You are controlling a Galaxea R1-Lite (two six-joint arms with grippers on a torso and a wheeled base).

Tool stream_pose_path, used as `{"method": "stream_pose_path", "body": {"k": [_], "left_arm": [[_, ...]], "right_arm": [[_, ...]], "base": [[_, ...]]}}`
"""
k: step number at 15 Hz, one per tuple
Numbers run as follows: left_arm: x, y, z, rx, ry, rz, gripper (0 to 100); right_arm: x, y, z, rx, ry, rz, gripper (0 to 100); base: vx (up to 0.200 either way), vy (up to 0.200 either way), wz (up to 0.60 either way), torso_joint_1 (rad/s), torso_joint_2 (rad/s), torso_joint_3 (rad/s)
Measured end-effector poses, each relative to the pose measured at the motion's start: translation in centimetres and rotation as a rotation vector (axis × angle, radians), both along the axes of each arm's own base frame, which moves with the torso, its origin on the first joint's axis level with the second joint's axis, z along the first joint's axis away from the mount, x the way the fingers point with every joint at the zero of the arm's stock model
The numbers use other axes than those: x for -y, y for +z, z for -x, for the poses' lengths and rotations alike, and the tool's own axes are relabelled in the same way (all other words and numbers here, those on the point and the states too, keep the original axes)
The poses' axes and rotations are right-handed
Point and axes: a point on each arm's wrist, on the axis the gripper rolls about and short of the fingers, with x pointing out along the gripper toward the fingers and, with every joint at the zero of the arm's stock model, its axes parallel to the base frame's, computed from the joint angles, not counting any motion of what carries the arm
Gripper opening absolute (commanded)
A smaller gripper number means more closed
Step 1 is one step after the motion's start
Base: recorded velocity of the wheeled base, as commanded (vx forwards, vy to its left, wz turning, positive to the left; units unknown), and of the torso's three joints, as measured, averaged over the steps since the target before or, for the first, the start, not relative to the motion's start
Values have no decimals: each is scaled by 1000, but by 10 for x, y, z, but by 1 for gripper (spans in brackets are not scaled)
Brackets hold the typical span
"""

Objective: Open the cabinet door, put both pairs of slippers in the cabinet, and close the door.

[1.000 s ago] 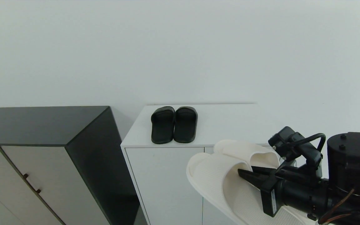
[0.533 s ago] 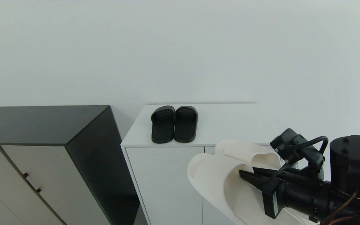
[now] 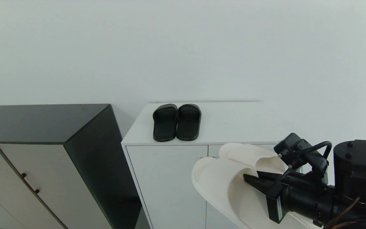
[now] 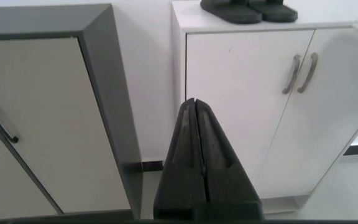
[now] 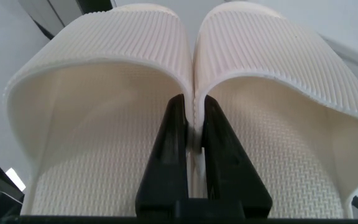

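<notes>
Pinching the white slippers point(image 3: 221, 183) by their touching inner edges, the right gripper point(image 3: 246, 176) is clamped narrow; the pair juts toward its 9 o'clock, before the closed cabinet point(image 3: 167, 178), slightly lower against it than a second ago.

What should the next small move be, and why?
Probably move the left pincer toward the cabinet handles, opening it: both doors are shut, the right pincer is clamped on the white slippers, and the left is shut on nothing.
</notes>
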Motion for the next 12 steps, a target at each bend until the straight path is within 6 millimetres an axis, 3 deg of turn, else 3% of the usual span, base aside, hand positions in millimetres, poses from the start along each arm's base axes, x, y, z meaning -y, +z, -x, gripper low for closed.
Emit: {"method": "stream_pose_path", "body": {"k": [7,8,12], "left_arm": [[0,0,0,0,2,-1,0],[0,0,0,0,2,-3,100],[0,0,0,0,2,-3,100]], "right_arm": [[0,-6,-1,-16,-1,18,0],[0,-7,0,-17,-1,18,0],[0,-8,0,-21,1,23,0]], "base": [[0,0,0,-216,533,313],[0,0,0,-203,500,305],[0,0,0,-183,499,317]]}}
